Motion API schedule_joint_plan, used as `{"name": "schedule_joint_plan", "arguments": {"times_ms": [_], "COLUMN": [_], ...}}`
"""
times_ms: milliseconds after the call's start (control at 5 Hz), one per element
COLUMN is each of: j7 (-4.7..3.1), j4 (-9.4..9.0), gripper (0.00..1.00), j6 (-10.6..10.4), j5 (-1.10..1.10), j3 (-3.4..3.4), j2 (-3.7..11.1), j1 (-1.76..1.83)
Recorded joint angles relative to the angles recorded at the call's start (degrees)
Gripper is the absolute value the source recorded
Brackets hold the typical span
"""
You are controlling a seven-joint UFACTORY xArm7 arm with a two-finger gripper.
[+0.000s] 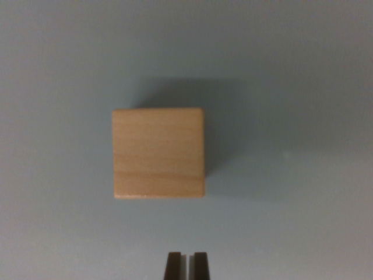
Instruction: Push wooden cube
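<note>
A light wooden cube [158, 153] sits on a plain grey-blue surface near the middle of the wrist view, its top face and a thin strip of its near side showing. My gripper [186, 265] pokes in at the bottom edge, its two dark fingertips [173, 266] nearly together with only a narrow pale slit between them, holding nothing. The tips stand below the cube in the picture, apart from it, and a little to the right of its centre.
The grey-blue surface [303, 76] fills the whole view. A soft shadow [224, 116] lies behind and to the right of the cube. A tiny pale speck [285, 155] marks the surface to the right.
</note>
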Motion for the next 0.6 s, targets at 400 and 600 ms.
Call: {"name": "schedule_joint_plan", "arguments": {"times_ms": [400,600], "j7": [0.27,0.27], "j4": [-1.68,-1.68], "gripper": [0.0,0.0], "j6": [-2.06,-2.06], "j5": [0.11,0.11], "j3": [0.21,0.21], "j2": [0.42,0.42], "j1": [0.21,0.21]}}
